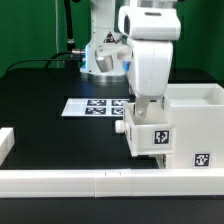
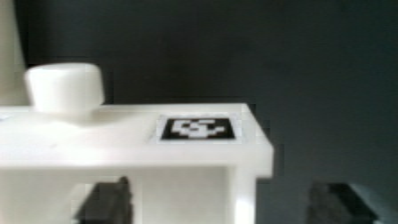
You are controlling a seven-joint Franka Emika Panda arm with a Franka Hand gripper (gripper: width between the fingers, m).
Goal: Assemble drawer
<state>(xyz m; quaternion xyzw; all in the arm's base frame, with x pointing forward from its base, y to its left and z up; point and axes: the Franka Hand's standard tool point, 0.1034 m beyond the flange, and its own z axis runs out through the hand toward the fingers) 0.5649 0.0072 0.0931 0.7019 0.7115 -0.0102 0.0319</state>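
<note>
The white housing [image 1: 195, 120] stands at the exterior view's right, with a tag on its front. One small white tray [image 1: 150, 137] sticks out of the housing's left side, tag facing the camera and knob [image 1: 120, 127] pointing to the exterior view's left. In the wrist view the tray [image 2: 178, 150] shows its knob [image 2: 63, 88] and a tag [image 2: 199, 128]. My gripper [image 1: 143, 112] hangs right over the tray. Its fingers [image 2: 111, 200] stand wide apart astride the tray's end [image 2: 224, 203], the far one clear of the wall. The second tray is out of view.
The marker board [image 1: 98, 106] lies flat on the black table behind the tray. Low white rails run along the front edge [image 1: 90, 181] and the left [image 1: 5, 145]. The robot base [image 1: 105, 55] stands at the back.
</note>
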